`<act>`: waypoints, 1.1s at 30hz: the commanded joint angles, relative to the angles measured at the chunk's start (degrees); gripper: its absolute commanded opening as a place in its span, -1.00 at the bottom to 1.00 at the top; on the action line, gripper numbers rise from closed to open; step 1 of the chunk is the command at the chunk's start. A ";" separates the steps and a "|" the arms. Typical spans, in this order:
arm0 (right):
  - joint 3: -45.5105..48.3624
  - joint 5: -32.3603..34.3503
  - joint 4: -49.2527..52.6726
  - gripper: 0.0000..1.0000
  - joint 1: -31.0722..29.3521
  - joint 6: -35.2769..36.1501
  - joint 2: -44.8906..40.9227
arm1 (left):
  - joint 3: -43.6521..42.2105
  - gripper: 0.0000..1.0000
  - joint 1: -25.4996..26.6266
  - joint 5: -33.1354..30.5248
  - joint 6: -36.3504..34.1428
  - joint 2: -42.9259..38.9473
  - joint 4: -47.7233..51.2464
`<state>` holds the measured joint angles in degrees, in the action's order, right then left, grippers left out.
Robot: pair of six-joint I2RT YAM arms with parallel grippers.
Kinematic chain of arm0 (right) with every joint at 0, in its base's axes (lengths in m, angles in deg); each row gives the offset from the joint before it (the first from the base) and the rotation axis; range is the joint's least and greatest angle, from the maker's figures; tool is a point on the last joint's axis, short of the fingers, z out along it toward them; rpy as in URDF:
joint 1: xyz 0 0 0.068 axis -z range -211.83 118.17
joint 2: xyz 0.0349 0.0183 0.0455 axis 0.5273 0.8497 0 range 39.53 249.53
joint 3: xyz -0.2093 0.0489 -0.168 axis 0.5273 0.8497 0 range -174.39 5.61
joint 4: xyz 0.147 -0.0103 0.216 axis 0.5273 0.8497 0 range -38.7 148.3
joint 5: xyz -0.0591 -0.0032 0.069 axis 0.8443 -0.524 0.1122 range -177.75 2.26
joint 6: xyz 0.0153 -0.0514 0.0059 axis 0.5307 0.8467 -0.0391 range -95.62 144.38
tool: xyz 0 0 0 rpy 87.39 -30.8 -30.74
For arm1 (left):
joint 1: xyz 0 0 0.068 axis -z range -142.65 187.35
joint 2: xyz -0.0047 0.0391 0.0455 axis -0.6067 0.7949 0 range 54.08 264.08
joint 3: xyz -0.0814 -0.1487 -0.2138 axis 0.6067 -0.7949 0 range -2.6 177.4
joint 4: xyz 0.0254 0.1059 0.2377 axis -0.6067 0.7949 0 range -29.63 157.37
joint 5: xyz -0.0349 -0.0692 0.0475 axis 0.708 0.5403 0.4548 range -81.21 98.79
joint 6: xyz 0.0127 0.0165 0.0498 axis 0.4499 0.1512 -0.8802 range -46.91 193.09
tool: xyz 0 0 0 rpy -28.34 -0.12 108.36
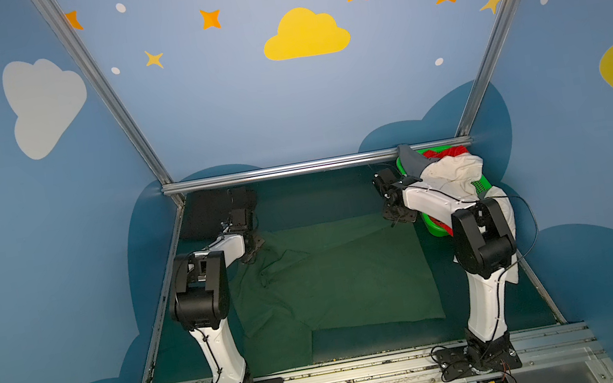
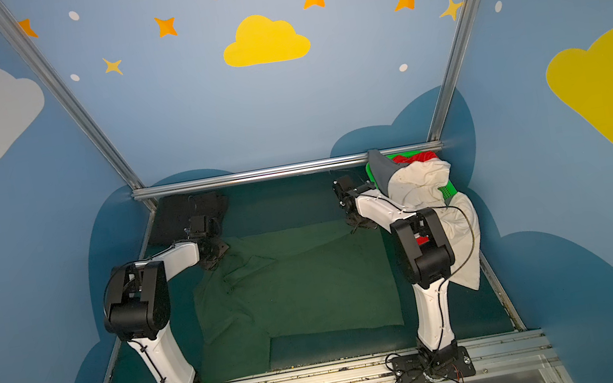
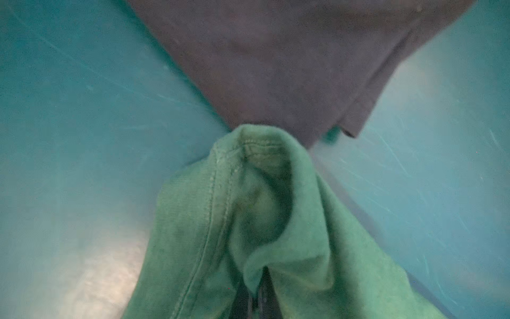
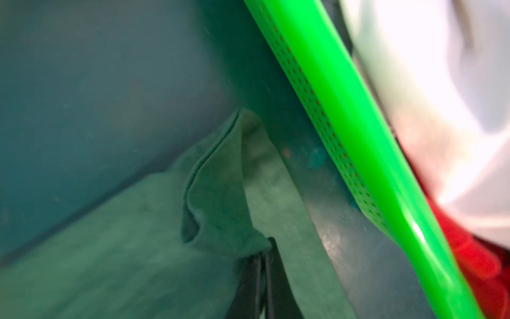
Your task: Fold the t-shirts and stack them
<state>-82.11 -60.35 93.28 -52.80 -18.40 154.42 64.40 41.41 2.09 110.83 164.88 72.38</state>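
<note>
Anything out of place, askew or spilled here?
The white tee spills out of the basket, hanging over its near rim. The green tee lies rumpled along its left edge. Nothing looks damaged.

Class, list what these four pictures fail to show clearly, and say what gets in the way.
Left wrist view: the left end effector is almost buried in the dark green t-shirt.
Both top views: the right arm hides much of the basket, so its shirts cannot be counted.
Right wrist view: the cream-white t-shirt is blurred, overexposed and cut off.
</note>
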 commanded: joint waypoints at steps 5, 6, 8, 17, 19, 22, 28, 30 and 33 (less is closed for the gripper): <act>2.71 -1.14 2.11 -1.00 0.77 -3.05 -1.81 | 0.93 -0.93 -0.87 -2.09 -0.73 1.17 5.19; 3.34 -1.31 2.17 -1.00 0.81 -3.30 -2.07 | 0.76 -0.93 -0.85 -2.09 -0.73 1.17 5.13; 4.90 -2.15 2.17 -0.88 1.01 -4.03 -2.85 | 0.68 -0.93 -0.87 -2.18 -0.72 1.08 5.10; 10.30 -10.66 0.63 -0.36 1.20 -4.78 -6.95 | 1.11 -0.93 -0.97 -1.65 -0.91 1.40 5.17; 11.73 -10.13 0.59 -0.36 1.36 -5.02 -8.24 | 1.19 -0.93 -0.94 -1.50 -1.00 1.49 5.11; 12.97 -10.81 0.83 -0.35 1.77 -5.14 -10.04 | 1.21 -0.93 -0.91 -1.21 -1.07 1.59 4.97; 11.52 -16.90 -0.07 -0.12 0.99 -1.33 -9.85 | 0.72 -0.93 -0.97 0.38 -1.00 0.44 4.46; 11.24 -17.59 0.10 -0.15 0.03 -1.12 -8.65 | 1.00 -0.93 -0.96 1.19 -0.76 -0.50 4.80; 12.34 -19.12 -1.28 -0.16 -0.30 -1.77 -7.54 | 1.63 -0.68 -0.89 1.86 -0.35 -2.20 5.75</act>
<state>-69.43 -76.65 92.60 -52.40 -20.41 145.44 65.10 40.90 3.18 110.37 164.71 74.20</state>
